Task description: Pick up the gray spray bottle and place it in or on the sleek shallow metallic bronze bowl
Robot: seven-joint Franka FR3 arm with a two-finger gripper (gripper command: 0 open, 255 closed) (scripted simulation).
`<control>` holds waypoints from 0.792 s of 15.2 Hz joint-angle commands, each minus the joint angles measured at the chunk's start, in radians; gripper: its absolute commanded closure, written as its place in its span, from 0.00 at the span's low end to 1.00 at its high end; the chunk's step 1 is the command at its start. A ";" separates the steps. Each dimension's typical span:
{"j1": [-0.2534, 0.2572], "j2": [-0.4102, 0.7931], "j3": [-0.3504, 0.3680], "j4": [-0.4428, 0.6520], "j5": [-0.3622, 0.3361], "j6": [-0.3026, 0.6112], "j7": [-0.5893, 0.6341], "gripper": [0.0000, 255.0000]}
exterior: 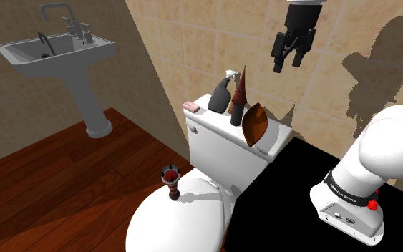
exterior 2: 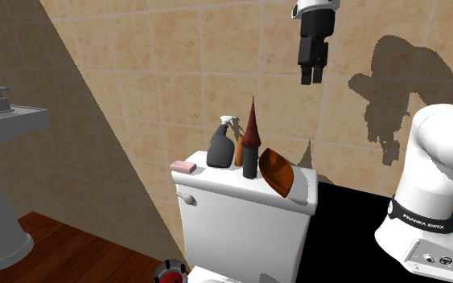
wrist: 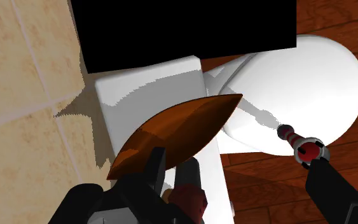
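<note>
Shoulder view, nearest first: black stand (exterior: pixel 278 207) and white arm (exterior: pixel 379 157) at lower right. Next out, white toilet lid (exterior: pixel 192 225) with a small red-and-black knobbed object (exterior: pixel 170 180) standing on it. Then the tank (exterior: pixel 221 147), carrying the whole row of items. Along the tank top, from the stand side toward that view's left: bronze bowl (exterior: pixel 254 123), lying flat on its base, open side up; dark red cone (exterior: pixel 240 93), upright; gray spray bottle (exterior: pixel 221 94), upright, long axis vertical, white trigger head on top; pink block (exterior: pixel 191 107) at the far corner, apart from the bottle. Second exterior view: thin orange bottle (exterior 2: pixel 239 149) tucked between spray bottle and cone, close to both, contact unclear. Gripper (exterior: pixel 288 66) high over the bowl end of the tank, well above every item, pointing down, opened wide, nothing held. Wrist view: both black fingers (wrist: pixel 330 188) well apart, bowl just ahead of them, toilet lid beyond. Key relation: spray bottle down and toward the shoulder view's left from the gripper, with bowl and cone in between along the row. Likely calls for a sideways shift past the cone's tip before descent, then a close across the bottle's body below the trigger head; tight neighbours on the cone side a probable snag. Farthest: tan tiled wall (exterior: pixel 192 43) behind the tank, grey pedestal sink (exterior: pixel 56 50) off at upper left.
</note>
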 commanded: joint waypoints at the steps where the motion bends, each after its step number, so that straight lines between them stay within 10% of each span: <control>1: 0.000 0.000 0.000 0.000 0.000 0.000 0.000 0.00; 12: -0.104 0.249 0.184 -0.076 -0.062 0.455 0.359 0.00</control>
